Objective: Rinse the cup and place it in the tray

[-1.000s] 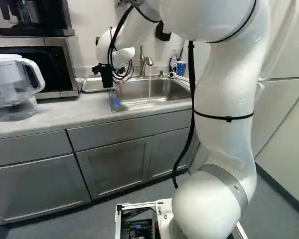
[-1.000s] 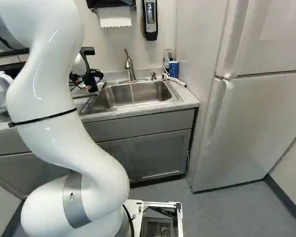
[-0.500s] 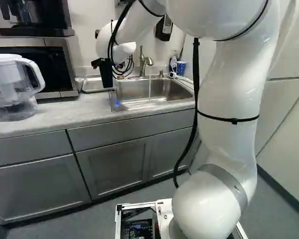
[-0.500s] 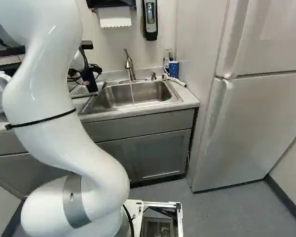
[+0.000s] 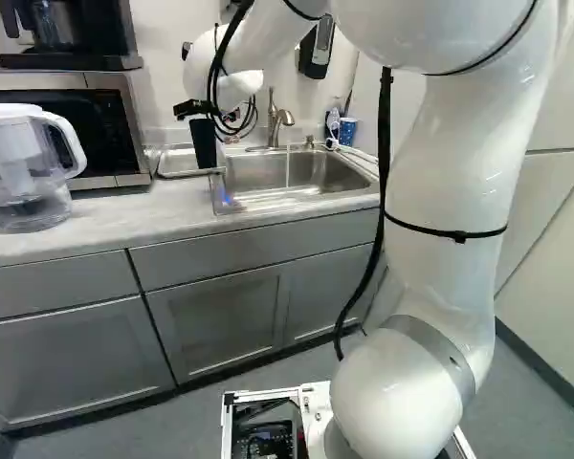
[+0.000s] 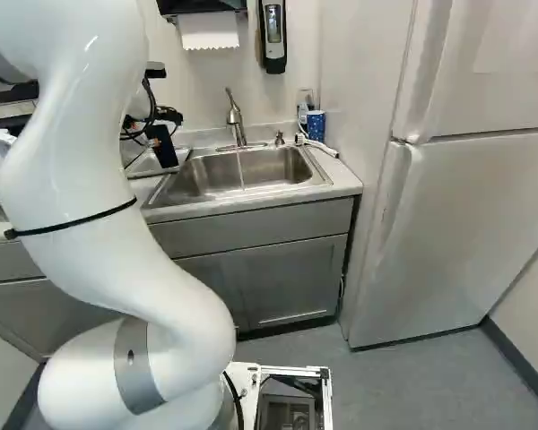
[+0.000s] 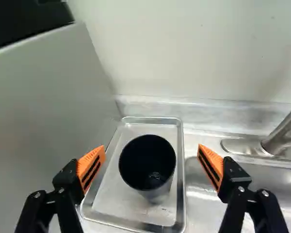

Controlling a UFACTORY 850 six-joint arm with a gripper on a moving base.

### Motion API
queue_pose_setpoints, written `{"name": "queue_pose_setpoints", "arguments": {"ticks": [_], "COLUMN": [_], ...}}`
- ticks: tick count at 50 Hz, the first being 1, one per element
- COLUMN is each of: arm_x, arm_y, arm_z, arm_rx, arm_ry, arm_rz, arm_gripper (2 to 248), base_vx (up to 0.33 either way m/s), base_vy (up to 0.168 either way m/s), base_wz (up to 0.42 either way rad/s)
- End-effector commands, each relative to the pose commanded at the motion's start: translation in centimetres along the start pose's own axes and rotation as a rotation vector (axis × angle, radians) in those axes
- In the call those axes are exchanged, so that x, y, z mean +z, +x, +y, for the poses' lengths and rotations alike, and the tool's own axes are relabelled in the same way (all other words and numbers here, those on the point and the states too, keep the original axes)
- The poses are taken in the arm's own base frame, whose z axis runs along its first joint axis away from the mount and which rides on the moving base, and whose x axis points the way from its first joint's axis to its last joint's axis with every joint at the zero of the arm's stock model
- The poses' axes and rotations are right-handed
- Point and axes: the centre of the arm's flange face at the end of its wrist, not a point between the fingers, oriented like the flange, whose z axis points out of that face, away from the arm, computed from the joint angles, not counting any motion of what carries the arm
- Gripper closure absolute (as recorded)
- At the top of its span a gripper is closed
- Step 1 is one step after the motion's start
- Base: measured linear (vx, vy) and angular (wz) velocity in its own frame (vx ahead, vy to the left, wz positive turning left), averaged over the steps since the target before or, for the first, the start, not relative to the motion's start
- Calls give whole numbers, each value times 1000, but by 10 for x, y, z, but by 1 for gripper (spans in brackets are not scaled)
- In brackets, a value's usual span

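Fingers (image 7: 91, 167) wide apart, room either side of the black cup (image 7: 148, 165), raised edges of the tray (image 7: 111, 204) around it.

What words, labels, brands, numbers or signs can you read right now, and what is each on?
None that I can read.
Wall dispenser: any print is too small.
Bottle beside the blue cup: any label is too small.
Cup in the tray: no print shows.

Cup (image 7: 147, 165) seemingly in tray (image 7: 106, 201), beside sink (image 6: 273, 167)
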Motion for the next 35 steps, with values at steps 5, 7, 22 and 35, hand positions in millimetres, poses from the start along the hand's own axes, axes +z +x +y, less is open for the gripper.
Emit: {"name": "queue_pose_setpoints", "arguments": {"ticks": [5,7,22,35], "arm_x": [-4,-6,-25,-44], "arm_y": [5,7,19,29], "arm_z": [1,2,17,33], "arm_rx": [1,1,-24,-68], "arm_ry": [-1,-2,-21,-42], "arm_rz": [10,14,42,67], "arm_gripper": [3,3,3,3], "base_vx": [0,0,0,0], "base_vy": [0,0,0,0], "base_wz": [0,0,0,0]}}
